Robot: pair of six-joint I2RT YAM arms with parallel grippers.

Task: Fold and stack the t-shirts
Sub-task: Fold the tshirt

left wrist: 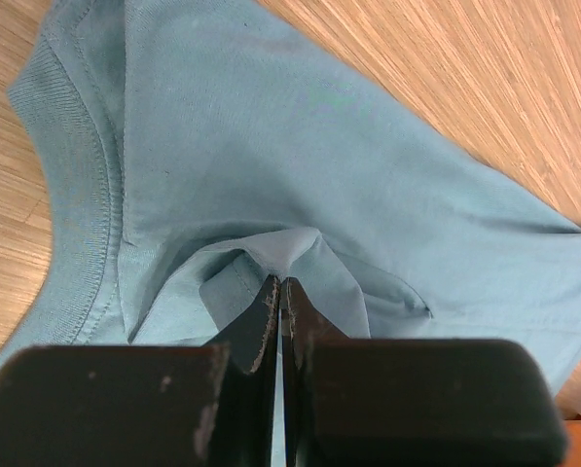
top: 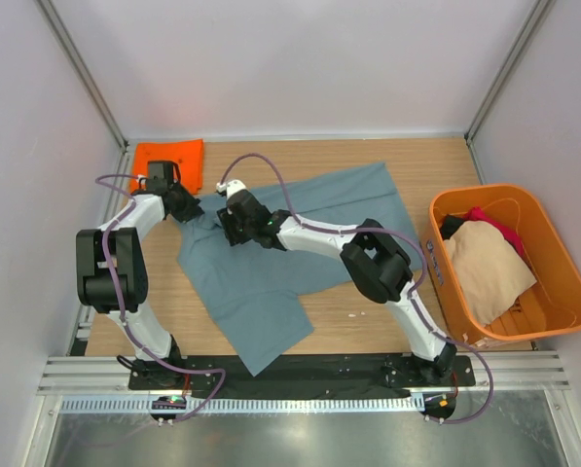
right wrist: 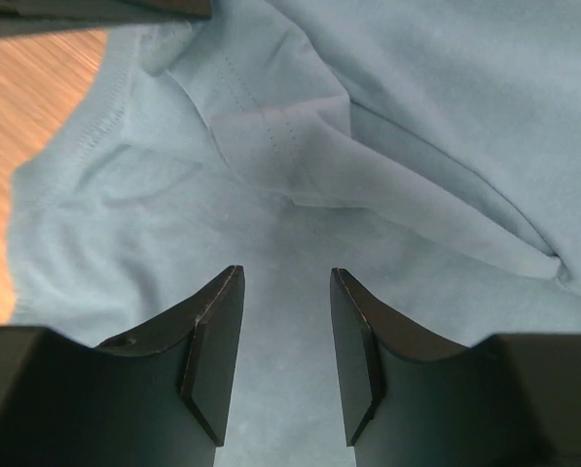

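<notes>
The grey-blue t-shirt (top: pixel 271 282) lies spread on the surface (top: pixel 353 316), its far-left collar end pinched in the clenched left fingers (left wrist: pixel 261 331), the right fingers (right wrist: pixel 212 341) parted just beside, above the cloth.

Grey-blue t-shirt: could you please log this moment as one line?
left claw shut on grey-blue t-shirt | right claw open over it

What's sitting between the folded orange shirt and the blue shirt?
In the top view, the left arm's wrist and the left gripper, shut on the blue shirt's edge; beside them only bare table.
</notes>
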